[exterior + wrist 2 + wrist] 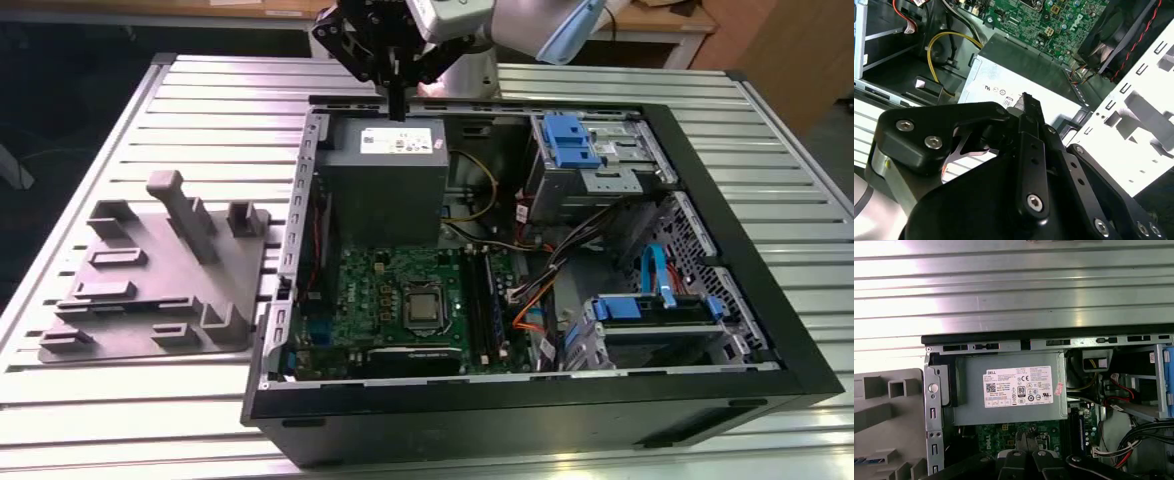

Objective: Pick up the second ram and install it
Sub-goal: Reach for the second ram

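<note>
While the black linkage-arm claw (398, 112) hangs above the grey metal power supply box (380, 170) at upper centre of the exterior view, its jaws look pinched together, with nothing visible between them. As for the second ram, a slim dark green-blue memory stick, I can't locate it for sure. The thin bluish strips (871, 460) in the grey moulded parts tray (147, 290), lower left of the first wrist view, may be it.

Risks, my guess:
- Pinched jaws can't straddle a stick.
- The bundled black cables (587, 235) or the black case rim (574, 104) could snag the arm.
- A tilted stick would jam in the long black slots (487, 300) right of the silver processor (424, 305).

Exterior view gives tray, slots and whole case. Second wrist view gives the black fan (1109, 35) and yellow cable (954, 34).
</note>
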Controlling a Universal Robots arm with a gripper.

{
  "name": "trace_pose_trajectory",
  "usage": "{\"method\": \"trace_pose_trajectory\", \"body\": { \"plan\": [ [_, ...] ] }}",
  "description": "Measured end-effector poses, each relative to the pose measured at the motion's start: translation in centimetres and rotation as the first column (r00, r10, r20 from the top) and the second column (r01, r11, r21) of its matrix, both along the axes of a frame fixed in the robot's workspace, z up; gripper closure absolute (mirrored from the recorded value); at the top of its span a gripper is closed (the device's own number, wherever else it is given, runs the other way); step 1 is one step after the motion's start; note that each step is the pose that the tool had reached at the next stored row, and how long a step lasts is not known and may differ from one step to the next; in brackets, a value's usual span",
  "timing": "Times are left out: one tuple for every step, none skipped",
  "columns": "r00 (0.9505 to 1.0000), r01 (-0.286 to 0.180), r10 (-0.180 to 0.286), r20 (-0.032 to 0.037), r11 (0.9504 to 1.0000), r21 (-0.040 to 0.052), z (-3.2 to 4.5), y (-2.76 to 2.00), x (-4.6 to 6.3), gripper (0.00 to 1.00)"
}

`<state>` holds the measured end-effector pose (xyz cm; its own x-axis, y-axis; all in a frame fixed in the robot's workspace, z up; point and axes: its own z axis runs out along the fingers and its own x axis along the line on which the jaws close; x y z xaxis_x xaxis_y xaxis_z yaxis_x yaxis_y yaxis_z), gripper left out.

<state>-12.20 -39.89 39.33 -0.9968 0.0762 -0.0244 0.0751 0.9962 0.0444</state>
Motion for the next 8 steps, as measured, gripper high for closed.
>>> {"method": "trace_pose_trajectory", "body": {
  "plan": [
    [1.0,0.0,0.0,0.0001,1.0,0.0001,0.0,0.0,0.0,0.9],
    [1.0,0.0,0.0,0.0001,1.0,-0.0001,0.0,0.0,-0.1,0.9],
    [1.0,0.0,0.0,-0.0001,1.0,-0.0001,0.0,0.0,-0.2,0.9],
    [1.0,0.0,0.0,0.0,1.0,-0.0001,0.0,0.0,-0.4,0.9],
    [1.0,0.0,0.0,0.0,1.0,0.0,-0.01,0.0,-0.6,0.9],
    [1.0,0.0,0.0,0.0,1.0,0.0,-0.02,0.0,-0.8,0.9],
    [1.0,0.0,0.0,0.0,1.0,0.0,-0.02,0.0,-1.0,0.9],
    [1.0,0.0,0.0,0.0,1.0,0.0,-0.03,0.0,-1.3,0.9]
  ]
}}
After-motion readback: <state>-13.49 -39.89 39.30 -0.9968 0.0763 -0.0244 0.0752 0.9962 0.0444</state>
